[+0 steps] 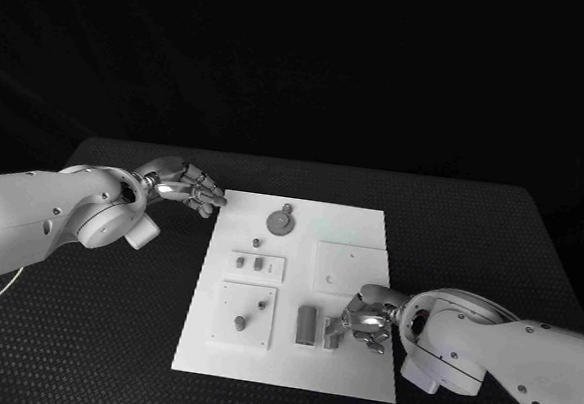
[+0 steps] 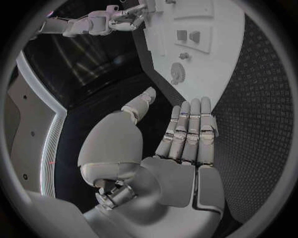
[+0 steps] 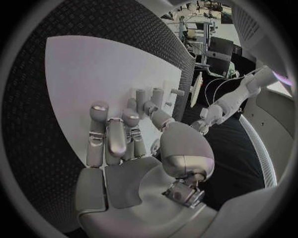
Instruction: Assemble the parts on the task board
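Observation:
The white task board [image 1: 286, 363] lies in the middle of the table. On it are a round grey disc part [image 1: 281, 222], small grey pieces [image 1: 250, 263], a peg plate [image 1: 248, 313] and an upright grey block [image 1: 306, 325]. My left hand [image 1: 178, 187] hovers at the board's far left corner; in its wrist view the left hand [image 2: 186, 134] has straight, empty fingers, with the disc part [image 2: 178, 73] beyond them. My right hand [image 1: 365, 321] hovers over the board's near right part, just right of the block. The right hand [image 3: 124, 139] bends its fingers above the board [image 3: 93, 69] and I see nothing in its grip.
A bare square plate [image 1: 349, 268] lies on the board beyond my right hand. Small upright pegs [image 3: 155, 95] stand just past the right thumb. Black table [image 1: 518, 252] surrounds the board on all sides.

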Action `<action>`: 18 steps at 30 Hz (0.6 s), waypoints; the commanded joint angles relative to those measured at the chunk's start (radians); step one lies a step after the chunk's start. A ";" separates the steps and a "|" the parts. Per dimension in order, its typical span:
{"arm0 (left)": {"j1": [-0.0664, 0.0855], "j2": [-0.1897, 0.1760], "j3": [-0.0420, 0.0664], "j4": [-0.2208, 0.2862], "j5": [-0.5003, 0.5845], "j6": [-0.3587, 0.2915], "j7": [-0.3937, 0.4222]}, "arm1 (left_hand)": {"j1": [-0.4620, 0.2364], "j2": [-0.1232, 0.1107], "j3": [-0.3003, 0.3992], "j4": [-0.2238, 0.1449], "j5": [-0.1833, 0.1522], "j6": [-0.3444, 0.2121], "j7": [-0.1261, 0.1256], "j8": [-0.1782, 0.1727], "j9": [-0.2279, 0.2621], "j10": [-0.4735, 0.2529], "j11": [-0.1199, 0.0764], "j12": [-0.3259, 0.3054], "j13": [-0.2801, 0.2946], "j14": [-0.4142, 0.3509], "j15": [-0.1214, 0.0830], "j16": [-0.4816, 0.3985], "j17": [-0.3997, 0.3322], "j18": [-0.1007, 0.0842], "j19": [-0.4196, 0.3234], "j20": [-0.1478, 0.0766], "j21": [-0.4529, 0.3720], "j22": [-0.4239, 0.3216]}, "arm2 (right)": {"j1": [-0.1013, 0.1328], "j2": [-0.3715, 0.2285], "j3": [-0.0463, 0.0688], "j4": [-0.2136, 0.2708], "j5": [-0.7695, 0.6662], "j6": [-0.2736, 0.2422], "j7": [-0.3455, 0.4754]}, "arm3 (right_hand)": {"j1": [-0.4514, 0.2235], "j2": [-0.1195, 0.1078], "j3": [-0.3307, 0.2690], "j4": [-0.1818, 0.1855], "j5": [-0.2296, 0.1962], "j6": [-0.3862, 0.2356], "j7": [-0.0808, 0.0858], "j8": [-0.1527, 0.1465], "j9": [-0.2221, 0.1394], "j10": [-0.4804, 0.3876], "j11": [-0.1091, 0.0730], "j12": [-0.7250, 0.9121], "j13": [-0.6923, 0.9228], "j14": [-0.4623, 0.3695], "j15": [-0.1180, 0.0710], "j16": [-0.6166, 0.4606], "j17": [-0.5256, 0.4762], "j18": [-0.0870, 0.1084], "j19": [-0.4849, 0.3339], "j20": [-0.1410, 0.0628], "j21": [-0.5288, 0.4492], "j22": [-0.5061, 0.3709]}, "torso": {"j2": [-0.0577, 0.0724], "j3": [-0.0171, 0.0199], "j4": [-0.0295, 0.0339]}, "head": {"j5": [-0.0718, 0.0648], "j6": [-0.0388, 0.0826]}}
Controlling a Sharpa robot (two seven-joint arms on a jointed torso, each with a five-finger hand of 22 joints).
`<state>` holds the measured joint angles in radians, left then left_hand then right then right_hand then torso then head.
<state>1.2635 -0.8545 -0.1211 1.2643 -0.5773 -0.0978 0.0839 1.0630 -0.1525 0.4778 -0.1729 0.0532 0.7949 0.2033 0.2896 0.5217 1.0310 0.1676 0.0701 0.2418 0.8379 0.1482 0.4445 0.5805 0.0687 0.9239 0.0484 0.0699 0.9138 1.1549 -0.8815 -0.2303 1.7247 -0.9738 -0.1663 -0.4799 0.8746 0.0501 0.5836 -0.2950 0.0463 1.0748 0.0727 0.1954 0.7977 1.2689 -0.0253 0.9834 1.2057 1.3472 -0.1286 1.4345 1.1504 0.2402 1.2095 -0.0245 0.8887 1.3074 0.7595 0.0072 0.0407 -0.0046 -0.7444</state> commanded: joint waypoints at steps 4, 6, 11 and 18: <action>0.001 0.002 0.000 0.001 0.000 0.014 0.005 | -0.004 -0.001 -0.001 0.007 -0.004 -0.005 -0.002 0.003 -0.002 0.002 0.003 0.001 -0.001 0.003 0.000 -0.004 0.001 0.009 -0.007 0.001 0.001 -0.001 | -0.002 0.005 -0.001 -0.006 -0.010 -0.002 0.008 | 0.024 0.018 -0.005 0.003 0.003 0.008 0.001 -0.002 0.001 0.001 -0.010 0.002 -0.001 -0.003 -0.006 -0.006 -0.002 0.022 -0.002 -0.005 0.001 0.017 | 0.000 0.0001 -0.0002 | 0.001 0.000; 0.001 0.001 0.000 0.001 0.000 0.014 0.005 | -0.004 -0.001 -0.001 0.007 -0.004 -0.005 -0.002 0.003 -0.002 0.002 0.003 0.001 -0.001 0.003 0.000 -0.004 0.001 0.009 -0.007 0.001 0.001 -0.001 | -0.002 0.006 -0.001 -0.006 -0.010 0.000 0.009 | 0.024 0.018 -0.006 0.003 0.003 0.007 0.002 -0.003 0.001 0.001 -0.010 0.002 -0.002 -0.003 -0.006 -0.006 -0.002 0.022 -0.002 -0.005 0.001 0.016 | 0.000 0.0003 -0.0001 | 0.002 0.000; 0.001 0.001 0.000 0.002 0.000 0.014 0.005 | -0.004 -0.001 -0.001 0.007 -0.004 -0.005 -0.002 0.003 -0.002 0.002 0.003 0.001 -0.001 0.003 0.000 -0.004 0.002 0.009 -0.007 0.001 0.001 -0.001 | -0.002 0.007 -0.001 -0.008 -0.011 0.000 0.009 | 0.023 0.018 -0.006 0.003 0.003 0.007 0.002 -0.003 0.000 0.000 -0.010 0.002 -0.002 -0.004 -0.006 -0.007 -0.003 0.022 -0.002 -0.005 0.001 0.016 | 0.000 -0.0003 -0.0003 | 0.002 0.000; 0.001 0.000 0.000 0.002 0.000 0.014 0.004 | -0.004 0.000 -0.001 0.007 -0.004 -0.005 -0.002 0.004 -0.002 0.002 0.003 0.001 -0.001 0.003 0.000 -0.005 0.002 0.009 -0.007 0.001 0.001 -0.001 | -0.002 0.008 -0.001 -0.012 -0.011 0.018 0.002 | 0.022 -0.001 -0.011 0.002 0.002 0.006 0.002 -0.005 -0.002 -0.001 -0.010 0.000 -0.003 -0.005 -0.006 -0.009 -0.006 0.022 -0.003 -0.006 -0.001 0.016 | 0.000 -0.0002 -0.0002 | 0.003 0.000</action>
<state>1.2635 -0.8550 -0.1213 1.2641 -0.5774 -0.0959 0.0829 1.0630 -0.1525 0.4778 -0.1729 0.0532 0.7949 0.2033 0.2895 0.5209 1.0310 0.1677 0.0701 0.2419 0.8378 0.1482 0.4445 0.5812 0.0656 0.9240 0.0484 0.0699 0.9139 1.1544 -0.8739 -0.2304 1.7161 -0.9754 -0.1651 -0.4733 0.8830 0.0418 0.5773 -0.2944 0.0454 1.0763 0.0711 0.1955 0.7975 1.2654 -0.0291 0.9834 1.2042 1.3445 -0.1279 1.4307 1.1449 0.2403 1.2094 -0.0244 0.8887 1.3074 0.7591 0.0070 0.0403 -0.0020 -0.7438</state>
